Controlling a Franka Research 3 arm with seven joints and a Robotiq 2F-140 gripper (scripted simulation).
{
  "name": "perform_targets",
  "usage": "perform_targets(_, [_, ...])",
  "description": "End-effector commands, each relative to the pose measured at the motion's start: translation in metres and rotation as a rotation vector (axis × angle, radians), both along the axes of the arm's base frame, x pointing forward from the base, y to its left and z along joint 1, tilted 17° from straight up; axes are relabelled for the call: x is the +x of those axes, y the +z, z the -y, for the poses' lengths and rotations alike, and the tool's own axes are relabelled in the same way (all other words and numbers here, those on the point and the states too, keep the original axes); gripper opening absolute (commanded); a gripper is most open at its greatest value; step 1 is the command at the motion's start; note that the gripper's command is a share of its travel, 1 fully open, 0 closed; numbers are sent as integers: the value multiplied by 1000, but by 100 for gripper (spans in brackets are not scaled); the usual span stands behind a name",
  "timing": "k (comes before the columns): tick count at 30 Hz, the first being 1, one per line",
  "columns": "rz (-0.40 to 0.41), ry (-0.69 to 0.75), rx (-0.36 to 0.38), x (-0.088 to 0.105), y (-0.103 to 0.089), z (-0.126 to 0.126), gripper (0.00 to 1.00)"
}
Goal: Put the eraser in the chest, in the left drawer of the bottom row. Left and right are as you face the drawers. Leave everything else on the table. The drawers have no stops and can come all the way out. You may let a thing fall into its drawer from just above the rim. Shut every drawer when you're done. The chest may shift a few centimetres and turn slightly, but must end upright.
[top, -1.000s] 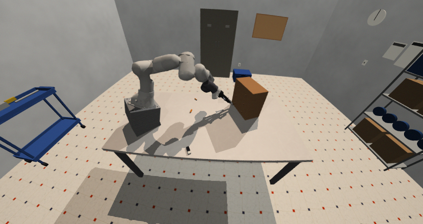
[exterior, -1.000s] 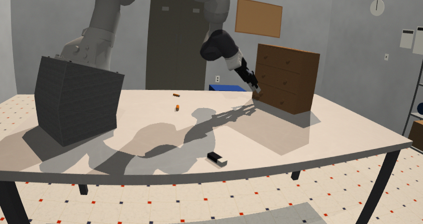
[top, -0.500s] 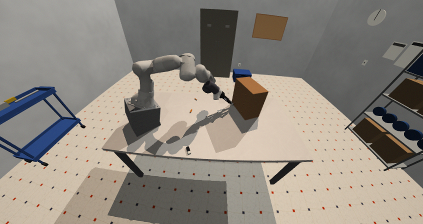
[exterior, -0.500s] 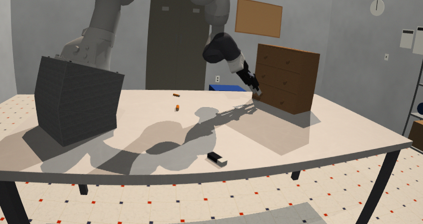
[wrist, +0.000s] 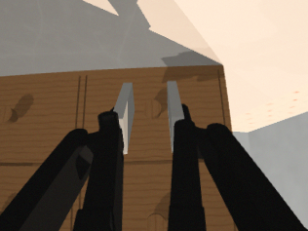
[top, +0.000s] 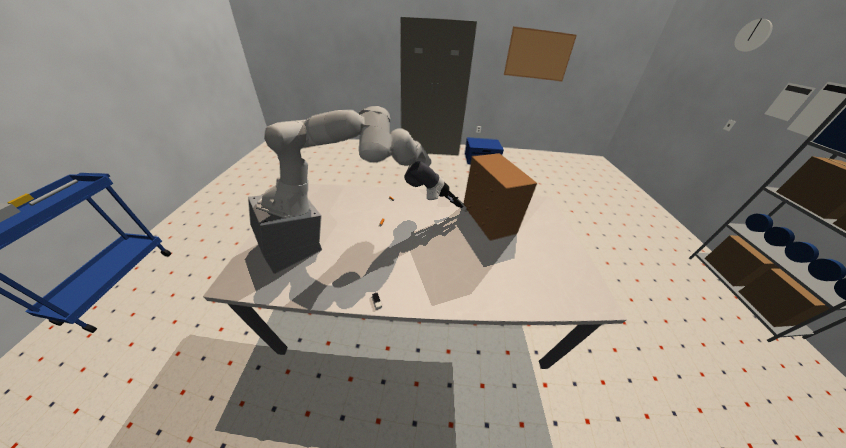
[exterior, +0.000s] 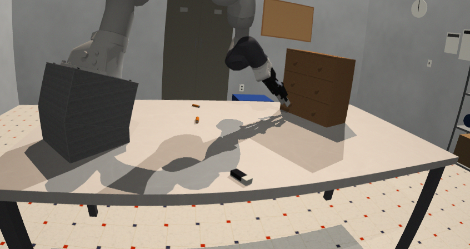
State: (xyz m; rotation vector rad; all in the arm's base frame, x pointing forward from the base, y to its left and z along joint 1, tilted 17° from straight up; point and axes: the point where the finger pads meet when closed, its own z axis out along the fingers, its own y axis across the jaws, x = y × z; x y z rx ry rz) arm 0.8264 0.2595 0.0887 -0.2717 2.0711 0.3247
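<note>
The eraser (top: pixel 375 301), black with a white end, lies flat near the table's front edge; it also shows in the exterior view (exterior: pixel 241 177). The brown chest (top: pixel 498 194) stands upright at the back right of the table, with every drawer shut (exterior: pixel 316 86). My gripper (exterior: pixel 285 101) is far from the eraser, low at the front of the chest by the left drawer of the bottom row (exterior: pixel 295 108). In the wrist view its fingers stand a narrow gap apart, with a small drawer knob (wrist: pixel 161 98) between the tips. They hold nothing.
Two small orange pieces (exterior: pixel 195 105) (exterior: pixel 196 119) lie mid-table. The dark base block (exterior: pixel 85 109) of the arm stands on the left of the table. A blue box (exterior: pixel 252 98) stands behind the table, beside the chest.
</note>
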Motion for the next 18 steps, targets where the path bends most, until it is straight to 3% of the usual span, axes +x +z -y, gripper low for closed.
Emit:
perform_targets(1, [-1, 2, -1, 0, 0, 0, 28])
perform_targets(18, [-1, 2, -1, 14, 4, -5, 28])
